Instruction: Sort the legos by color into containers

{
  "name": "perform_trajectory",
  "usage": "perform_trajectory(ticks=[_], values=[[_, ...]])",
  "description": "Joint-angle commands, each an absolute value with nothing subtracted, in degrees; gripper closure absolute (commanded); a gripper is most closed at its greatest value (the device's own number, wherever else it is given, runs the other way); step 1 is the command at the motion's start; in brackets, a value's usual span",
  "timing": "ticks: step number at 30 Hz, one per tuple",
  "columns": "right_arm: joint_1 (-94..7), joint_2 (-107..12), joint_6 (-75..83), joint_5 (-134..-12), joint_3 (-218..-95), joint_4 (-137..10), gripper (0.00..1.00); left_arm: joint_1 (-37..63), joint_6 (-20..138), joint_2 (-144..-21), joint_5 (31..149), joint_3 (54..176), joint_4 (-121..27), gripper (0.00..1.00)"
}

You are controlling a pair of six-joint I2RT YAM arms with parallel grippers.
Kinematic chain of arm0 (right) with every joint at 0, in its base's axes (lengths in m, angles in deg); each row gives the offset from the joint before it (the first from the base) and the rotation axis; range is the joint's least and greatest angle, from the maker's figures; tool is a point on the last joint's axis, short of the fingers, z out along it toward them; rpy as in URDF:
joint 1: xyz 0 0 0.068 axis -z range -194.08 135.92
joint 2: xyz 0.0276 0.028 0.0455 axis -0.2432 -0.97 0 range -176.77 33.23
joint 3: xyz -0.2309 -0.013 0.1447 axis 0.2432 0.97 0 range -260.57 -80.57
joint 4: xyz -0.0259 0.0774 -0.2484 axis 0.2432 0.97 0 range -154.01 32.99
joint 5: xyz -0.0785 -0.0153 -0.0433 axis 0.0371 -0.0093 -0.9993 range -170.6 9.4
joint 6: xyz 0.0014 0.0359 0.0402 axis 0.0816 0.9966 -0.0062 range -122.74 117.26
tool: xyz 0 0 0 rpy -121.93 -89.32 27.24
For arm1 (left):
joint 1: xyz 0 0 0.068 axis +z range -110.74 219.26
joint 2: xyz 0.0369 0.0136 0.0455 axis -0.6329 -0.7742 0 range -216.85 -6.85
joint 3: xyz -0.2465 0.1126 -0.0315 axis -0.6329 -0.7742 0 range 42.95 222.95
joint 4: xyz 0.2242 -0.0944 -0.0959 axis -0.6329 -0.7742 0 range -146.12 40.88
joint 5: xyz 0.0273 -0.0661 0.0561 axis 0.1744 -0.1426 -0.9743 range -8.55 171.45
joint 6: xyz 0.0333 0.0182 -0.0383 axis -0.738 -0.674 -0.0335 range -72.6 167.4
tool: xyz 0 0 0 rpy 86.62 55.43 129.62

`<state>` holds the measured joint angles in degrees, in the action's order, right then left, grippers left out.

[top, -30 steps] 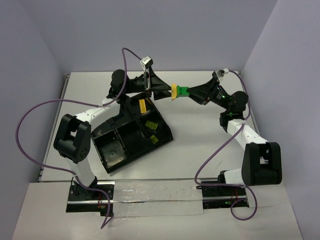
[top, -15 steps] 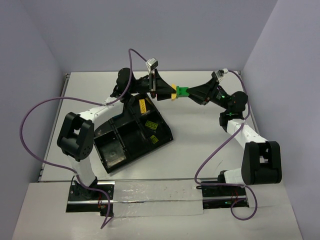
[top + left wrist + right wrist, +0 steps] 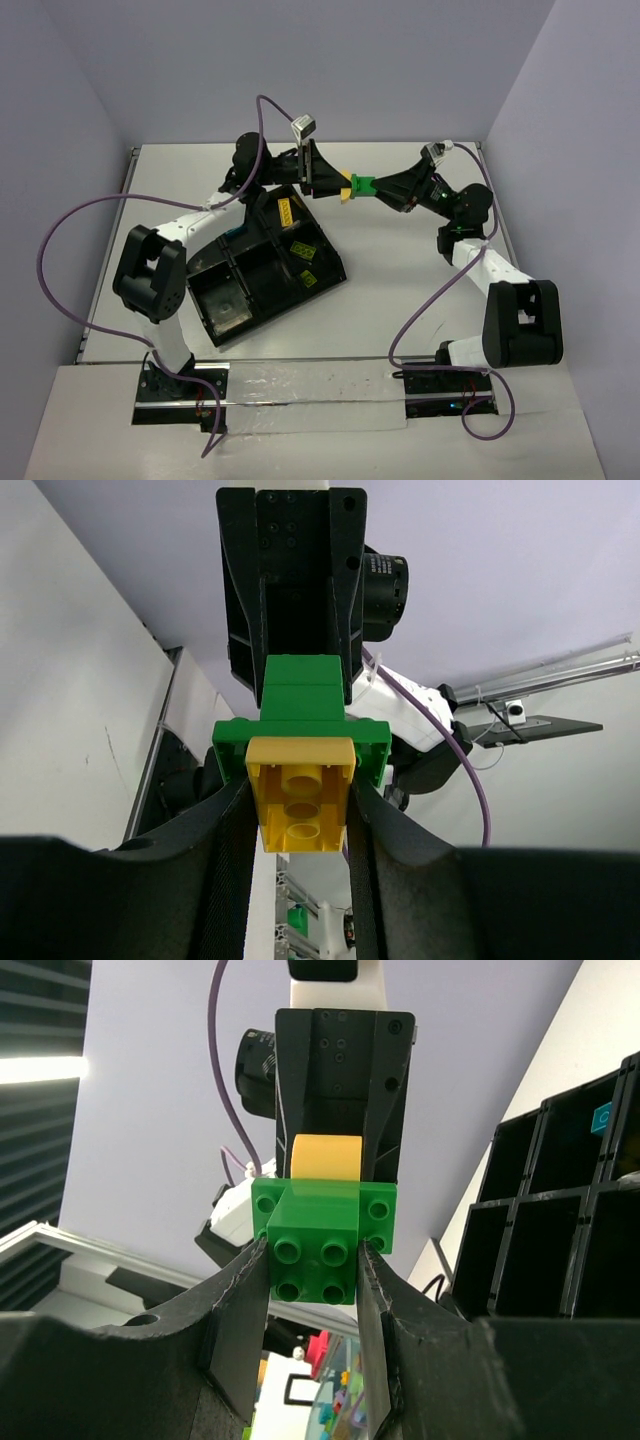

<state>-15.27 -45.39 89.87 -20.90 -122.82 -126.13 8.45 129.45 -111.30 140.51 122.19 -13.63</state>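
Observation:
A yellow brick and a green brick are stuck together and held in the air above the far middle of the table. My left gripper is shut on the yellow brick. My right gripper is shut on the green brick. The two grippers face each other end to end. The black tray lies tilted at the left-centre, below the left gripper. Its far compartments hold yellow bricks. The right wrist view shows a light blue brick in one compartment.
The table's far edge and the back wall are close behind the held bricks. Purple cables loop from both arms over the table sides. The tray fills the right side of the right wrist view.
My left wrist has turned and shifted slightly right. The joined bricks stay in nearly the same place, held by the right gripper throughout, and the left gripper has just closed on them.

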Motion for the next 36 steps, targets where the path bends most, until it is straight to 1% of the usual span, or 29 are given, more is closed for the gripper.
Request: perform_trajectory(ticks=[1,9,10,12,13,14,15,16,17,19,20,21,22,23,26,28,31,36], values=[[-14.5,-45.1,90.1,-21.9,-122.1,-131.0,1.0,12.0,125.2,-107.6,139.8,122.8,-18.6,1.0],[-12.3,-44.6,89.6,-21.4,-122.8,-130.1,1.0,14.6,119.7,-105.9,139.4,122.1,-26.1,1.0],[-12.3,-44.4,88.6,-21.3,-122.8,-129.1,1.0,15.0,118.0,-105.7,139.1,122.3,-28.8,1.0],[-12.3,-43.9,86.9,-21.1,-122.8,-127.1,1.0,15.7,114.4,-105.4,138.3,123.0,-34.5,1.0],[-12.3,-43.5,86.5,-21.1,-122.7,-126.0,1.0,15.9,110.9,-105.1,136.6,123.8,-40.1,1.0],[-12.2,-42.8,85.0,-20.9,-122.7,-125.0,1.0,16.6,104.6,-104.9,133.0,125.8,-50.1,1.0],[-12.2,-42.2,83.5,-20.6,-122.9,-123.0,1.0,17.0,99.0,-105.0,128.3,128.2,-56.2,1.0],[-12.2,-41.7,81.8,-20.4,-123.2,-120.5,1.0,17.1,94.1,-105.5,123.2,130.9,-61.9,1.0],[-12.2,-41.2,79.9,-20.3,-123.7,-117.4,1.0,17.1,90.6,-106.3,118.2,133.5,-72.1,1.0],[-12.3,-39.7,70.3,-21.0,-126.1,-103.8,1.0,16.6,84.3,-108.9,106.1,139.5,-80.3,1.0],[-12.3,-39.6,65.9,-21.4,-127.6,-101.4,1.0,16.5,83.9,-109.2,105.3,140.0,-82.9,1.0],[-12.3,-38.6,56.8,-24.3,-130.9,-83.9,1.0,16.6,81.3,-111.6,99.7,142.9,-86.5,1.0],[-12.5,-38.2,49.2,-25.7,-134.2,-78.1,1.0,16.5,80.7,-112.2,96.0,143.5,-88.3,1.0],[-12.5,-38.1,45.6,-28.5,-136.0,-69.5,1.0,16.5,79.9,-113.2,94.4,144.1,-89.0,1.0],[-12.6,-38.1,34.4,-35.0,-142.0,-55.4,1.0,16.1,78.4,-115.9,87.1,145.8,-91.6,1.0],[-12.6,-38.1,31.5,-38.2,-143.7,-48.8,1.0,15.6,77.1,-118.0,83.9,147.2,-93.9,1.0],[-12.5,-37.8,29.0,-42.1,-144.7,-45.3,1.0,15.1,76.3,-119.6,81.9,146.9,-94.5,1.0],[-12.6,-37.4,29.2,-42.4,-143.8,-45.0,1.0,15.1,76.9,-120.1,82.7,144.0,-91.2,1.0]])
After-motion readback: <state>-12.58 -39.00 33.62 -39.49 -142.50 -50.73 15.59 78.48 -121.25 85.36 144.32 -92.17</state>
